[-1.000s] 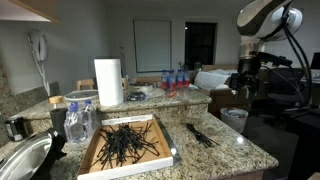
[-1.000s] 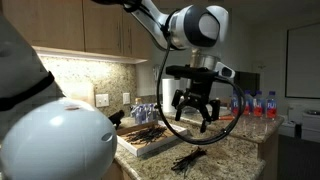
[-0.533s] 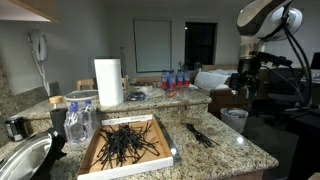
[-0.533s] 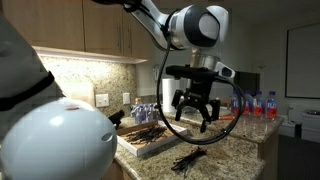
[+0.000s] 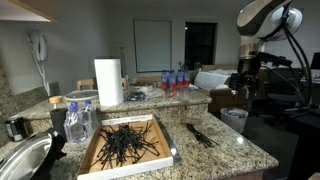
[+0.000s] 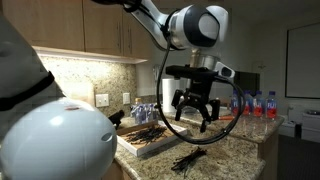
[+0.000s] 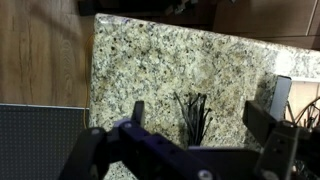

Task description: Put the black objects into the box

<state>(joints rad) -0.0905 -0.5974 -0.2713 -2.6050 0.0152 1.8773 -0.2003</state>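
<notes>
A small bundle of black sticks [image 5: 200, 134] lies loose on the granite counter beside the box; it also shows in the exterior view [image 6: 189, 158] and the wrist view [image 7: 192, 114]. The cardboard box [image 5: 100, 158] holds a heap of black sticks [image 5: 128, 143] and shows in the exterior view [image 6: 146, 142] too. My gripper [image 6: 194, 112] hangs open and empty well above the loose bundle. In the wrist view the open fingers [image 7: 200, 118] frame the bundle below.
A paper towel roll [image 5: 108, 82], a glass jar [image 5: 80, 122] and a metal pot lid [image 5: 22, 160] stand near the box. Water bottles [image 5: 175, 79] sit on the far counter. The counter edge [image 7: 92, 70] drops off to a wood floor.
</notes>
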